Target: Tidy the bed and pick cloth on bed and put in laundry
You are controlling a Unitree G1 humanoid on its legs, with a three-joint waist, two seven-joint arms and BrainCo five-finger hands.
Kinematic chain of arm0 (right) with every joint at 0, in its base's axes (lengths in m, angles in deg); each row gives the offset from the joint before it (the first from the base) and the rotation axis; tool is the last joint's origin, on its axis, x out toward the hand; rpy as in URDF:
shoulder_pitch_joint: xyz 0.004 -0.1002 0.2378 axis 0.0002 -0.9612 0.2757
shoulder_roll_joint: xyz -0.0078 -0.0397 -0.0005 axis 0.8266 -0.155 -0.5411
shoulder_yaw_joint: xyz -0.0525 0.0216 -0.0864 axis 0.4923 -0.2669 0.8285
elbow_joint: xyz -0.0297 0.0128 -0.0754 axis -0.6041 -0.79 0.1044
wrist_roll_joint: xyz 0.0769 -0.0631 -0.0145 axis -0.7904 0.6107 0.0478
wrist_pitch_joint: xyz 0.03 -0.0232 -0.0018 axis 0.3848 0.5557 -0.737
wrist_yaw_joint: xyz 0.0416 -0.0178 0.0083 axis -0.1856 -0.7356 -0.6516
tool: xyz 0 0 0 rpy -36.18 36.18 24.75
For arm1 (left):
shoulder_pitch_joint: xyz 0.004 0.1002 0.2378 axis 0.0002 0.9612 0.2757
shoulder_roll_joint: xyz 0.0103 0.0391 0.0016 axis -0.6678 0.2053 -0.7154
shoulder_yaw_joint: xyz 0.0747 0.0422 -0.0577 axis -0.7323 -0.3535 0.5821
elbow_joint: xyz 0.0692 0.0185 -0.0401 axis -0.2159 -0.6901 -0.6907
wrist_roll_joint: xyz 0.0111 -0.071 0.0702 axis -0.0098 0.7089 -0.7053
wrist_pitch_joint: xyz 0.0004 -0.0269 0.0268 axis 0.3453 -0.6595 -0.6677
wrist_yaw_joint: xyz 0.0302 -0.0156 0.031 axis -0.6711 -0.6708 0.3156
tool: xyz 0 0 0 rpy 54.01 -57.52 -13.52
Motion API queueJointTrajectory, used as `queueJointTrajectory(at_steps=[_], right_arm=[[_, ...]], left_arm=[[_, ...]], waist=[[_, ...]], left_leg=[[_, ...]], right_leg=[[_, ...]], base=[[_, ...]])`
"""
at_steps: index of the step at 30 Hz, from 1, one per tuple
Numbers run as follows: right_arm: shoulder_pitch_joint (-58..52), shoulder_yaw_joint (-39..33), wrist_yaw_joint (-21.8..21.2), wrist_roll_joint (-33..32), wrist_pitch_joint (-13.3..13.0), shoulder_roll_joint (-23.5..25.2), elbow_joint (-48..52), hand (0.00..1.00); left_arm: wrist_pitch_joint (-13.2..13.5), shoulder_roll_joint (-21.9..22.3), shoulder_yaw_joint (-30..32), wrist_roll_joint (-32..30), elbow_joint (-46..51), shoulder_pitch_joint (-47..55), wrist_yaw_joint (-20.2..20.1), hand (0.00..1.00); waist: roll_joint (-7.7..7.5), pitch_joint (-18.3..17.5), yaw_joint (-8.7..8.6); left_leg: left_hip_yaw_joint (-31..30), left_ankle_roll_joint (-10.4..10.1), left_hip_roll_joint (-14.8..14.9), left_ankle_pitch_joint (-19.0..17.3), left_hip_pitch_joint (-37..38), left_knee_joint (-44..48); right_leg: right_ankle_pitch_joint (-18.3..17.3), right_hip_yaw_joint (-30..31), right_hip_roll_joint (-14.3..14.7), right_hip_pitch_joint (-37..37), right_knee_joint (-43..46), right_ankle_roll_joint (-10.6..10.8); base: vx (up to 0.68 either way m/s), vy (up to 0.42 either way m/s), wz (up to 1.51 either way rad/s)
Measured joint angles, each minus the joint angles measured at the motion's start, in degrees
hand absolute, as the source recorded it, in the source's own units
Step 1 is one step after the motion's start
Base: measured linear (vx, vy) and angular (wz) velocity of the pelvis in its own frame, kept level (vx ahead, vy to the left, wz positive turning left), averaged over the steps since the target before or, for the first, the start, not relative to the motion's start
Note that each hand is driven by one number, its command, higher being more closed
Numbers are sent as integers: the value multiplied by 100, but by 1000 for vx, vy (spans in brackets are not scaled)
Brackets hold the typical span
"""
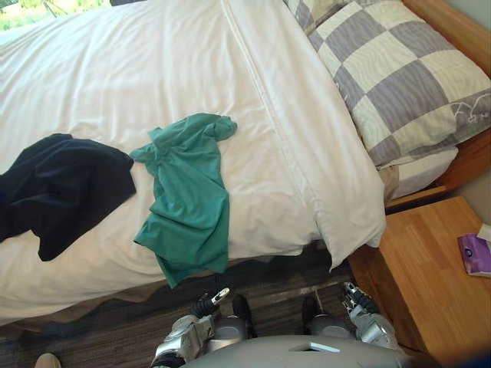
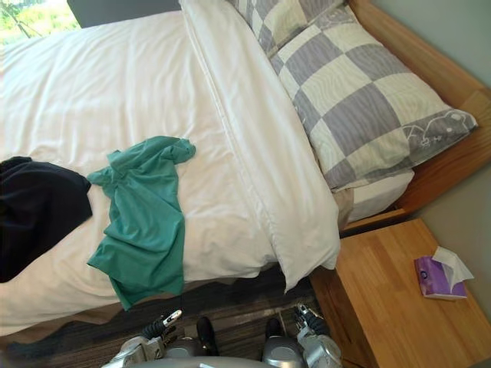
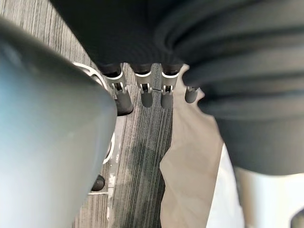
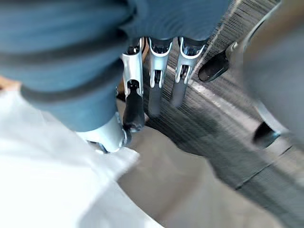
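– While both hands hang low near 6 o'clock, where's the cloth?
– It's the green shirt (image 1: 188,199), crumpled on the white duvet (image 1: 115,84), approx centre of the head view. Its lower hem droops over the bed's near edge twd 6.
– Anything w/ it?
– A black garment (image 1: 61,188) at the shirt's 9 o'clock, just beside it; their edges seem to touch. It runs out of view at 9.
– And the left hand (image 1: 209,303)?
– At 6–7 o'clock, below the shirt's hem, over the dark striped floor (image 3: 142,166). Its fingers (image 3: 147,95) are straight and point down w/ nothing in them: released.
– And the right hand (image 1: 357,300)?
– At 5 o'clock, near the wooden nightstand (image 1: 430,291). Its fingers (image 4: 154,92) are straight & relaxed too, empty, above the floor and the beige bed skirt (image 4: 199,190).
– Rest of the bed?
– The duvet's folded-back edge (image 1: 307,138) runs from 12 down to 5. A grey-and-cream checked pillow (image 1: 399,77) lies at 1–2 o'clock against the wooden frame (image 1: 453,27).
– On the nightstand?
– A purple tissue pack (image 1: 476,254) at 3–4 o'clock, by the view's edge.
– Hands vs garments?
– Well apart from both.
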Motion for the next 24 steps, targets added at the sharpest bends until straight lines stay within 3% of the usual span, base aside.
queueJointTrajectory(at_steps=[7, 8, 17, 19, 21, 23, 24], right_arm=[[-33, 480, -156, 76, -125, -34, -137, 0], [-85, 870, -158, 58, -1, -71, -119, 0], [-187, 785, -160, 67, -4, -85, -20, 0], [-216, 751, -196, 80, -12, -112, -22, 0], [-224, 712, -215, 193, -71, -110, -16, 0], [-224, 503, -239, 436, -166, -106, 60, 0], [-223, 478, -237, 475, -212, -122, 122, 0]], left_arm=[[-79, -34, -16, -184, -61, -16, 60, 0], [-196, -156, -321, -215, -148, -46, 238, 0], [-167, -137, -236, -156, -148, -27, 412, 0], [-55, -130, -161, 157, -152, 19, 481, 0], [52, -132, -3, 601, -150, 40, 571, 0], [236, -218, 192, 1307, -86, -64, 687, 0], [289, -189, 219, 1483, -68, -139, 697, 0]], waist=[[-107, -106, -15], [-182, -220, -191], [-182, -219, -210], [-188, -215, -234], [-235, -179, -264], [-523, -74, -319], [-502, -41, -326]], left_leg=[[-14, -2, -97, -55, 114, 0], [-138, -86, -88, -179, 278, -2], [-109, -105, -51, -213, 302, 11], [-97, -118, -13, -218, 332, 44], [-107, -232, 63, -297, 216, 396], [-117, -311, 171, -620, -393, 1879], [-121, -138, 370, -884, -549, 2423]], right_leg=[[3, -36, -97, 183, -67, 7], [-142, -250, -90, 472, -195, 36], [-158, -225, -61, 499, -225, 7], [-184, -237, -65, 566, -200, -22], [-480, -257, -116, 355, 352, -56], [-950, -473, -553, -71, 1436, -133], [-1023, -552, -609, -110, 1614, -148]], base=[[90, 28, 2], [0, 0, 0], [0, 0, -1], [0, 0, 2], [1, -36, 12], [-74, -88, 33], [-107, -69, 19]])
